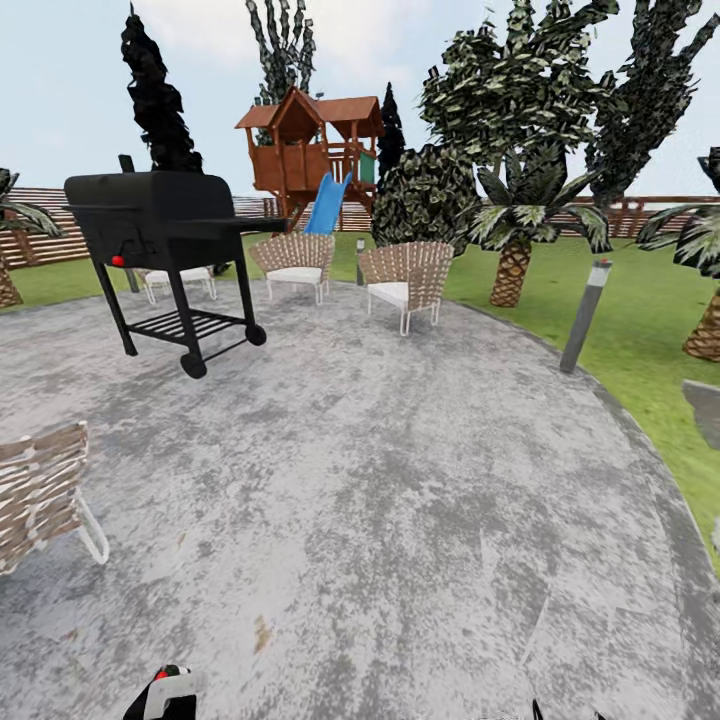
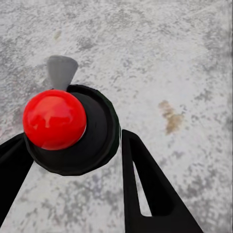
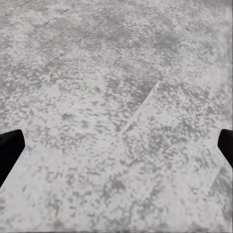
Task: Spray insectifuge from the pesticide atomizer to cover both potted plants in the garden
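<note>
The two potted plants are out of view. I stand on a round grey paved patio [image 1: 380, 500], and the garden lawn [image 1: 630, 330] lies beyond its right edge, backed by a brown slat fence [image 1: 40, 240]. My left gripper [image 1: 165, 692] peeks in at the head view's lower edge. In the left wrist view the left gripper [image 2: 73, 136] has its black fingers [image 2: 150, 189] closed on the pesticide atomizer, and its black round part with a red ball [image 2: 54, 119] sits between them over the paving. My right gripper [image 3: 119, 141] is open over bare paving.
A black grill [image 1: 165, 230] on wheels stands at the back left. Wicker chairs [image 1: 295, 262] [image 1: 408, 280] sit behind it, another chair [image 1: 40, 500] at the near left. A bollard lamp [image 1: 585, 315], palms [image 1: 515, 250], a wooden playhouse [image 1: 315, 150] and a stepping stone [image 1: 705, 410] lie beyond.
</note>
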